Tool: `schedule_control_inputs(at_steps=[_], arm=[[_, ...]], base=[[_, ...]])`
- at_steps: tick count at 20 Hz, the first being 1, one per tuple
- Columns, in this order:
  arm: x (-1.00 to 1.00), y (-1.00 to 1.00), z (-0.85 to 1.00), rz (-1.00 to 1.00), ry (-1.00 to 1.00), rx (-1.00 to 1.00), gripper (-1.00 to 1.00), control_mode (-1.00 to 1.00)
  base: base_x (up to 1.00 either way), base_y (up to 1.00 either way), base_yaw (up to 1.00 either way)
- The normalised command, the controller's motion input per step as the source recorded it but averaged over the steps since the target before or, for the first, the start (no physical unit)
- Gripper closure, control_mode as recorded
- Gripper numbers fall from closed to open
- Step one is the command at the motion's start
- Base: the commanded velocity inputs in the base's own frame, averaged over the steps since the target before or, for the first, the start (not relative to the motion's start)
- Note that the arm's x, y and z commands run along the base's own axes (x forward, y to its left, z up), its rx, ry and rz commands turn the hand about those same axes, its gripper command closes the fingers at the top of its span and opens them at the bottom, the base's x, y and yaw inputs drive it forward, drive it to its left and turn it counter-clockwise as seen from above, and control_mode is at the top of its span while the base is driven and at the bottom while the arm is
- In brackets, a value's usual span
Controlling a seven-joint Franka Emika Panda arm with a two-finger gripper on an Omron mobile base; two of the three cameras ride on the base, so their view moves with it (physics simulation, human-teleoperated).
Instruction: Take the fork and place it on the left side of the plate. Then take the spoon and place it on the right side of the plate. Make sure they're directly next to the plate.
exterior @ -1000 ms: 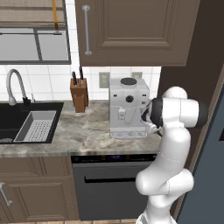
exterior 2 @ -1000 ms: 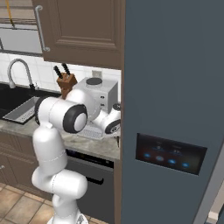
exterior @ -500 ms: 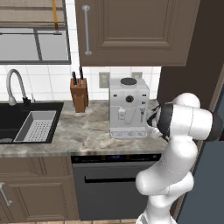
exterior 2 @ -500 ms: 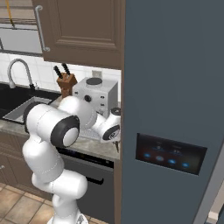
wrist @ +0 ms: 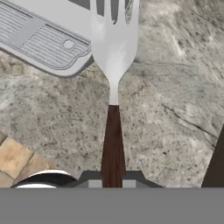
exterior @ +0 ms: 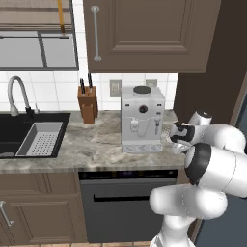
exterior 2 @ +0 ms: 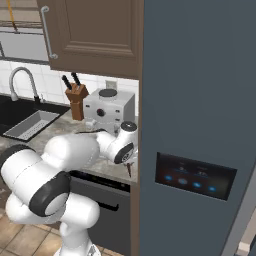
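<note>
Between my jaws sits the fork (wrist: pixel 113 65), pinched by its dark brown handle, which runs straight out from the fingertips (wrist: pixel 95 181) and ends in the silver tined head at the top of the hand view. Beyond the tines I see the grey drip tray (wrist: pixel 41 41) of the coffee machine (exterior: pixel 142 118), its ribbed grate partly covered by the fork head. Under the fork lies the marbled grey tabletop (wrist: pixel 175 87), and whether the fork touches it I cannot tell. Off to the lower left of the jaws a patch of tan floor tile (wrist: pixel 15 162) shows past the tabletop's edge.

From the left base view the gripper (exterior: pixel 177 137) hangs just to the right of the coffee machine, close to its front corner. From the right base view I can see the fork's dark handle (exterior 2: pixel 129 169) pointing down below the wrist, near the edge of the tall grey refrigerator (exterior 2: pixel 200 100). Well away on the far side of the coffee machine stand a knife block (exterior: pixel 87 103) and the black sink (exterior: pixel 29 137) with its curved faucet (exterior: pixel 17 94).
</note>
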Motion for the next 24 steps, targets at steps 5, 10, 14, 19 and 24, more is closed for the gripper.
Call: schedule_control_inputs(at_steps=[5,10,14,19,24], arm=[[-0.73,-0.08,0.69,-0.1,0.0,0.07,1.0,-1.0],[-0.73,-0.05,0.71,-0.12,0.0,0.08,1.0,-1.0],[-0.75,-0.06,0.72,-0.15,0.0,0.08,1.0,-1.0],[-0.77,-0.05,0.71,-0.16,0.0,0.06,1.0,-1.0],[-0.83,-0.08,0.66,-0.19,0.0,0.06,1.0,-1.0]], base=[[0.0,0.0,0.0],[0.0,0.0,0.0],[0.0,0.0,0.0],[0.0,0.0,0.0],[0.0,0.0,0.0]])
